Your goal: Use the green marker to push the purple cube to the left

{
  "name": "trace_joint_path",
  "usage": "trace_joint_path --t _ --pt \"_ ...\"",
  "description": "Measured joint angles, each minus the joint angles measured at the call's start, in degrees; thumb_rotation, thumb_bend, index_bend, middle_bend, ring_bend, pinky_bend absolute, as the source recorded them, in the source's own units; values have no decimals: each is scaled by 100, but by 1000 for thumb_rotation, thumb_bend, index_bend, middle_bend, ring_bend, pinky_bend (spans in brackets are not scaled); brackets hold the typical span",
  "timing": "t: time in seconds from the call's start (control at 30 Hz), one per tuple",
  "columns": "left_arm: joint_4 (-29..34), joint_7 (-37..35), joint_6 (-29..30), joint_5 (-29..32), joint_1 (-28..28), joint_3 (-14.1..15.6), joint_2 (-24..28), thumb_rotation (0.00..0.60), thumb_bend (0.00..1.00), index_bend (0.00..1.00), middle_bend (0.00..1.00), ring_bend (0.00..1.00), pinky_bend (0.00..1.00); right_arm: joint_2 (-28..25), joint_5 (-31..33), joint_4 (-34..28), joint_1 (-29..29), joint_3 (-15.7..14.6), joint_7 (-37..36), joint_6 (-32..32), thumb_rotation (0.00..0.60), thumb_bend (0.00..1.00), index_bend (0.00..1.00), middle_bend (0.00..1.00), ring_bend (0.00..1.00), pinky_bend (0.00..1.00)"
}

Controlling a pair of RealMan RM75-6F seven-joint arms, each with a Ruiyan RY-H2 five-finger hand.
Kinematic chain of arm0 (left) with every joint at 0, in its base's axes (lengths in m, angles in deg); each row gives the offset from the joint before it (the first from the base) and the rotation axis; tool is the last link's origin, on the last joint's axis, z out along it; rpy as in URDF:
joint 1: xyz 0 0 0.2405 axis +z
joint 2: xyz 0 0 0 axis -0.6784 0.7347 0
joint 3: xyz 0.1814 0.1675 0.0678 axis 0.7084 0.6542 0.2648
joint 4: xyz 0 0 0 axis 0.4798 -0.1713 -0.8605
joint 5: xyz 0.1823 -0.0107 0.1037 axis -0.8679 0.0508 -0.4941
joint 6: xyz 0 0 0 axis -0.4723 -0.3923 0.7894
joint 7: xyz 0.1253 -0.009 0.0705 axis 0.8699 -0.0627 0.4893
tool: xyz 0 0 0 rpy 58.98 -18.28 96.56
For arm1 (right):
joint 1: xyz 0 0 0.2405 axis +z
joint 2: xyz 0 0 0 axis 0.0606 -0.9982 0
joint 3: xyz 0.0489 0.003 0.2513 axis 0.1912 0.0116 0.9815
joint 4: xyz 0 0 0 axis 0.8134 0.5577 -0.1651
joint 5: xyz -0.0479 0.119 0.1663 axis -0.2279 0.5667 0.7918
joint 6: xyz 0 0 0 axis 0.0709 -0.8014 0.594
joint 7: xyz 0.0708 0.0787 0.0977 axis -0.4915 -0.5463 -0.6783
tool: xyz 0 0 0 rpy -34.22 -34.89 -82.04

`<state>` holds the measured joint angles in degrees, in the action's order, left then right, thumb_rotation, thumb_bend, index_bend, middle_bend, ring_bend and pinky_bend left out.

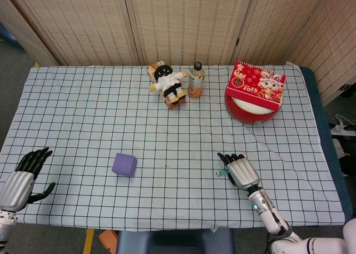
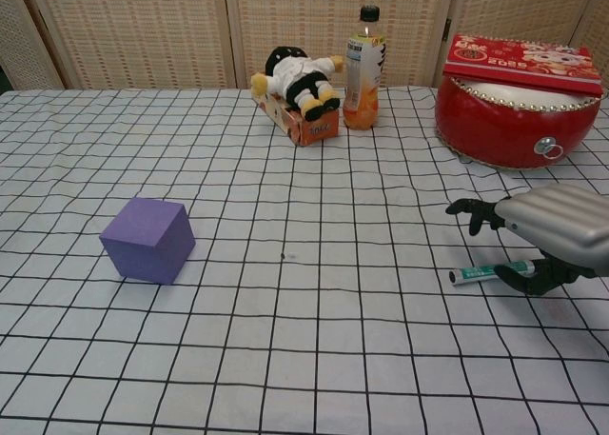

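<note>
head view high overhead, chest view low, nearer

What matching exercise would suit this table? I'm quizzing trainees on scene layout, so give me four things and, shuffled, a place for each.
Things:
1. purple cube
2. green marker
3. drink bottle
4. red calendar

Places:
A. on top of the red drum
B. beside the plush doll, at the far edge
C. alone on the near left of the cloth
D. under the right hand, near right

Pairs: 1-C, 2-D, 3-B, 4-A
</note>
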<state>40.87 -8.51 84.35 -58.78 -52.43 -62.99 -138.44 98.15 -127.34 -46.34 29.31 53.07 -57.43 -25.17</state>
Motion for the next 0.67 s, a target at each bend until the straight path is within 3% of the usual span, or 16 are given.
trace_joint_path --t 0.13,0.37,0.53,0.67 --pt "32 18 -9 45 16 0 36 600 357 0 0 0 61 -356 -552 -246 -205 -28 -620 -288 600 254 0 2 46 230" --pt "222 375 -177 397 58 -31 139 600 352 0 0 0 62 -1321 -1348 -833 -976 -162 -909 -1678 600 198 0 0 0 34" --pt "338 880 -212 598 76 -105 112 600 354 0 0 0 62 -1449 -1674 -554 -1756 -235 -1161 -2611 600 197 0 0 0 7" --pt "371 1072 -127 574 94 -145 17 600 354 0 0 0 62 -1432 -1857 -78 -2142 -256 -1515 -2799 600 197 0 0 0 0"
